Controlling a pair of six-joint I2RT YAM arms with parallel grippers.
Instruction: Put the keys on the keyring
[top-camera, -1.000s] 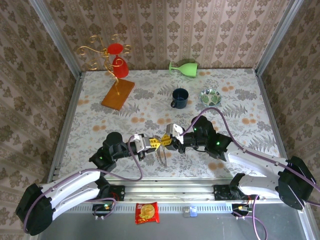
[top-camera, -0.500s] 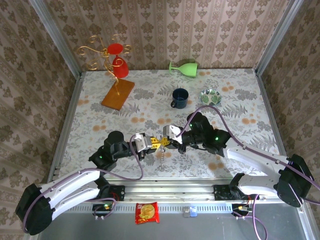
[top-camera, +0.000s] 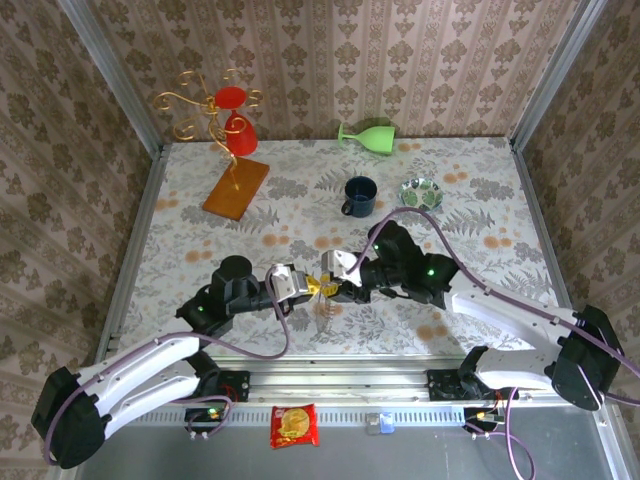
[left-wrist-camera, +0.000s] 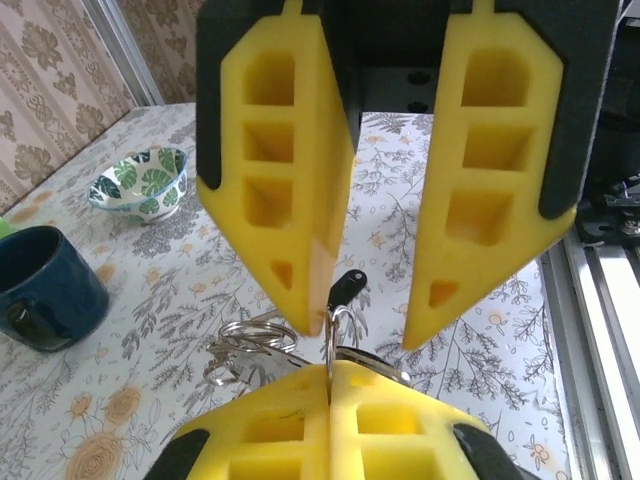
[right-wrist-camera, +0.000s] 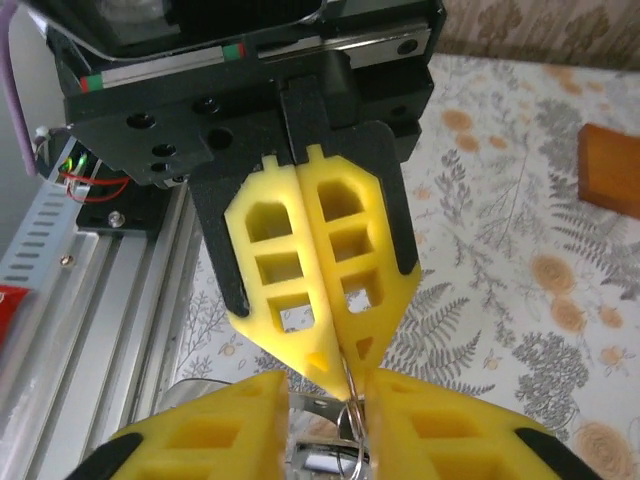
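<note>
Both grippers have stayed nearly in place. The left gripper (left-wrist-camera: 328, 372) is clamped on the thin wire keyring (left-wrist-camera: 329, 338) above the flowered counter (top-camera: 480, 200). One black-headed key (left-wrist-camera: 346, 288) seems threaded. Whether the shiny silver keys (left-wrist-camera: 248, 345) are on is unclear. The right gripper (left-wrist-camera: 365, 325) stands narrowly parted, gripping nothing.

We find the overhead view bright and even, lit softly from above. The arms cast only faint, diffuse shadows on the table (top-camera: 480, 190), and the walls lean outward toward the corners. In the left wrist view, the yellow fingers (left-wrist-camera: 400, 440) of the left gripper (left-wrist-camera: 330, 365) blur at the near edge. The keyring (left-wrist-camera: 329, 340) wire catches a bright glint, and the blue mug (left-wrist-camera: 45, 285) stays fairly crisp. In the right wrist view, the right gripper (right-wrist-camera: 325, 385) is soft, and the far table pattern turns hazy.
</note>
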